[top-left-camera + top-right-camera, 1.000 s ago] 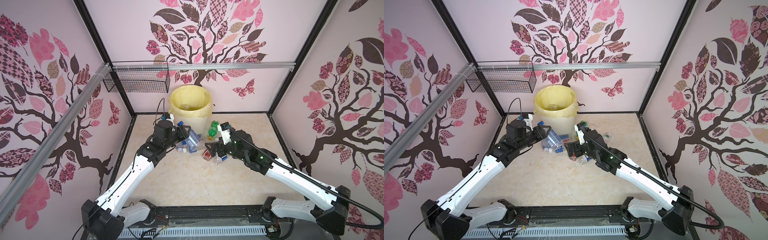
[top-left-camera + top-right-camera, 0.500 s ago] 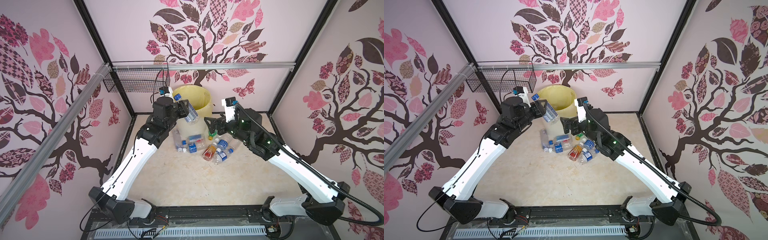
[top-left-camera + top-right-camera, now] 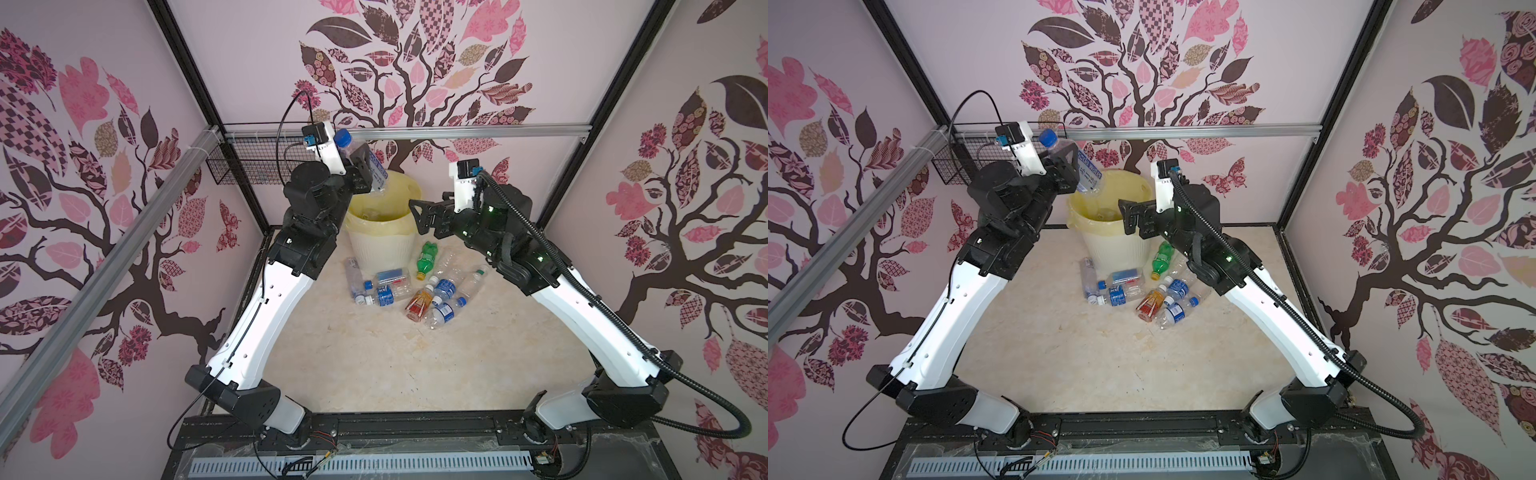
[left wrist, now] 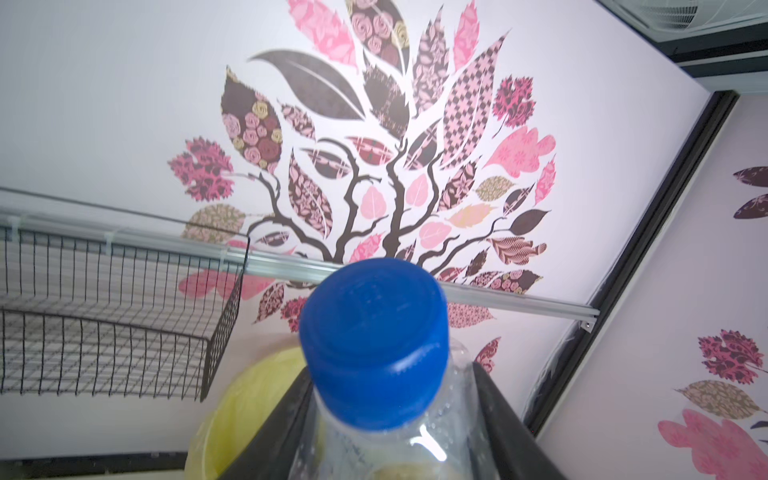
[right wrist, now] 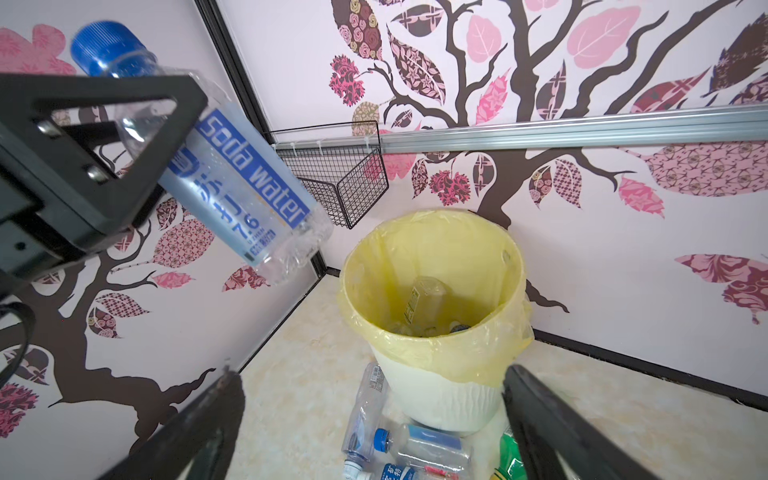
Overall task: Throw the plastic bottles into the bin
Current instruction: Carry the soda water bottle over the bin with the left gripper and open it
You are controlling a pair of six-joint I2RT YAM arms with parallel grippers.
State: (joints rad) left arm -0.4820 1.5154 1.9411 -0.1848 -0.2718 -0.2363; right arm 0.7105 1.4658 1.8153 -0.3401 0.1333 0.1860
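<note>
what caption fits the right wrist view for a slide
Left tool holds a soda water bottle tilted, raised near the yellow-lined bin.

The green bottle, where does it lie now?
In a top view the green bottle lies just right of the bin, at the far edge of the pile.

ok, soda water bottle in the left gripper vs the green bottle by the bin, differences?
The soda water bottle is clear with a blue label and cap; the green bottle is green with a yellow cap. The soda water bottle is gripped aloft by the left gripper, tilted cap-up; the green bottle lies down beside the bin. Both capped, neither binned.
</note>
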